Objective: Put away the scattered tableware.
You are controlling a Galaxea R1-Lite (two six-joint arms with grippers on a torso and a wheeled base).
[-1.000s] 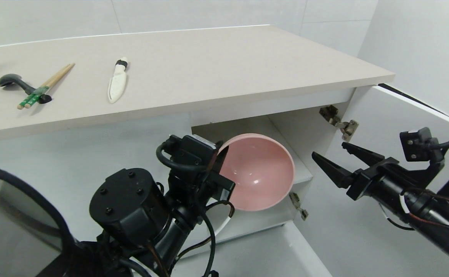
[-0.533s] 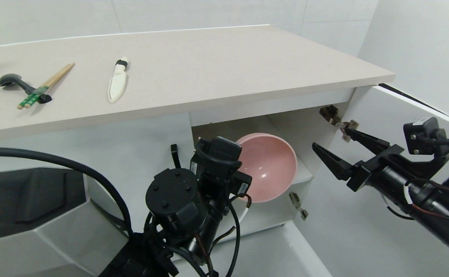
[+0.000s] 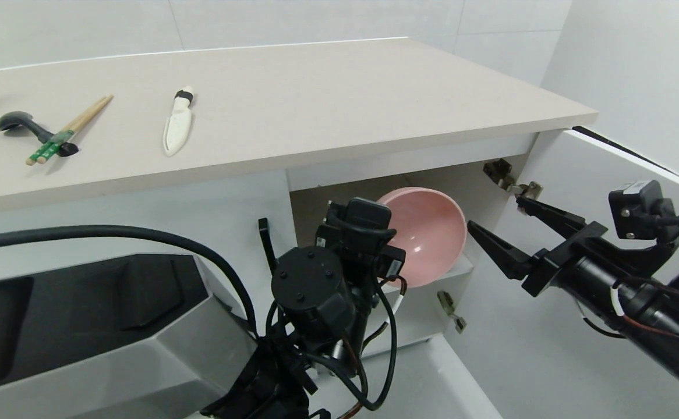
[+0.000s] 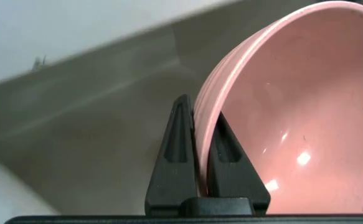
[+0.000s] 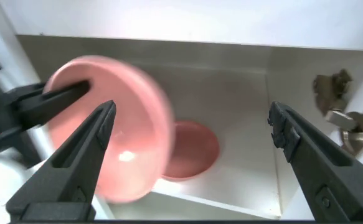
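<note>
Black spoon (image 3: 16, 122) and wooden chopsticks (image 3: 69, 131) lie at the far left of the countertop (image 3: 328, 99), the chopsticks resting across the spoon's handle. A white knife (image 3: 177, 122) lies a little to their right. All three are waiting to be put away.

Below the counter, the left gripper (image 4: 201, 112) pinches the rim of a pink bowl (image 3: 430, 233), one finger outside the wall and one inside. The bowl is tipped on edge at the mouth of the open cabinet, just above the shelf (image 3: 459, 269). A smaller pink dish (image 5: 190, 149) already sits on that shelf behind it.

The grip is the weak point, I judge: a narrow pinch on a smooth, curved rim could let the bowl swivel or slide out as the wrist levels it. Lowered too far in, the bowl may knock or land crooked on the dish.

To the right, the right gripper (image 3: 494, 211) hangs empty with its fingers spread wide, near the bowl's edge. Close by are the hinge (image 3: 508, 177) and the open door (image 3: 596, 174). If either arm drifts, the bowl could clip those fingers.
</note>
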